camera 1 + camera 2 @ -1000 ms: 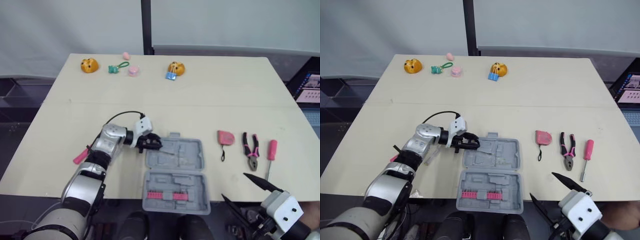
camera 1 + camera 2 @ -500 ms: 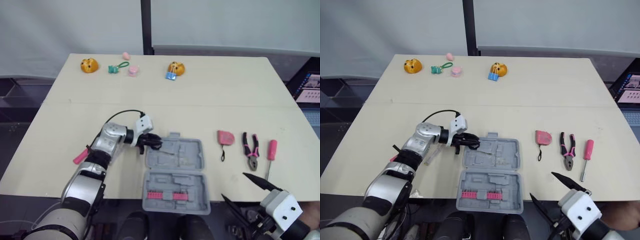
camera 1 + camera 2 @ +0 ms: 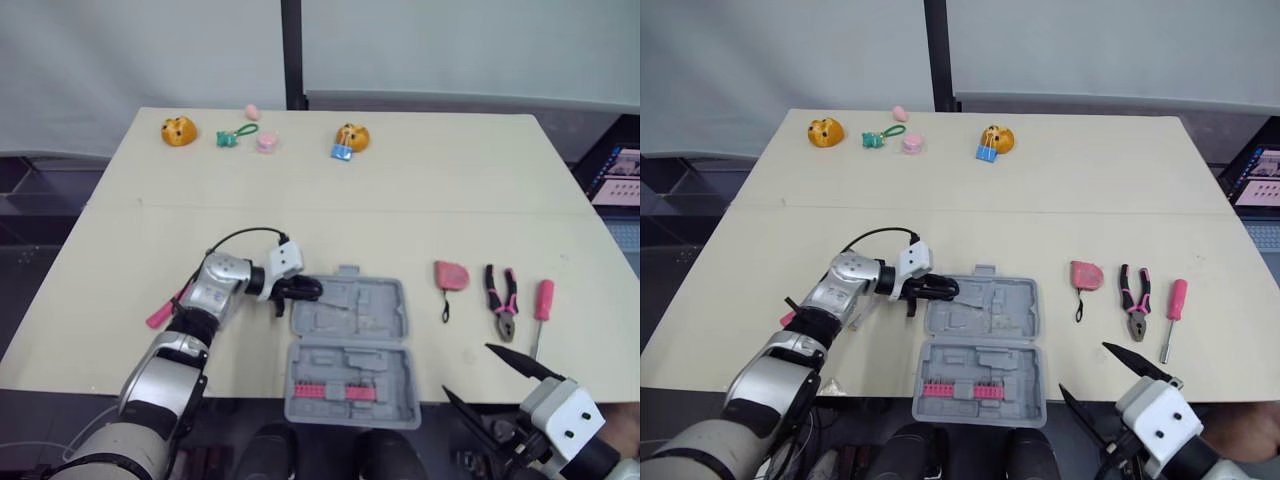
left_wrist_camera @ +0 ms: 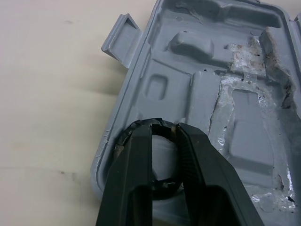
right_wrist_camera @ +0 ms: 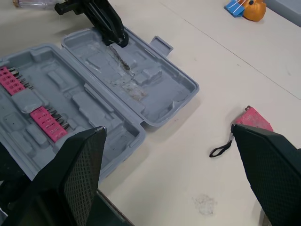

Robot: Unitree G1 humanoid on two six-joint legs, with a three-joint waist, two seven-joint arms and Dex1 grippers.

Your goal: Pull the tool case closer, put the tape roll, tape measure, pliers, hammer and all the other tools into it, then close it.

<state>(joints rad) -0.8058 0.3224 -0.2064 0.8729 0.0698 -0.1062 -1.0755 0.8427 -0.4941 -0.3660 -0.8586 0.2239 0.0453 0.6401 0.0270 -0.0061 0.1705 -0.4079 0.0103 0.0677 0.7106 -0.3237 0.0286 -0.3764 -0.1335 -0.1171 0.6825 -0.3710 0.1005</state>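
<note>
While the tool case point(image 3: 350, 340) lies open, the left gripper point(image 3: 305, 290) is over the black tape roll point(image 4: 149, 123) in its far half. Right of the case's near half, the right gripper point(image 3: 468, 372) hangs with fingers spread, touching nothing. Tape measure point(image 3: 451, 275), pliers point(image 3: 502, 297) and screwdriver point(image 3: 541, 305) lie right of the case.

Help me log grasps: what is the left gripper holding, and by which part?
The left gripper holds nothing; its fingers are over the tape roll's black ring.

Grey tool case point(image 3: 396, 312) lies open, black tape roll point(image 4: 159, 122) at its far-left corner
</note>
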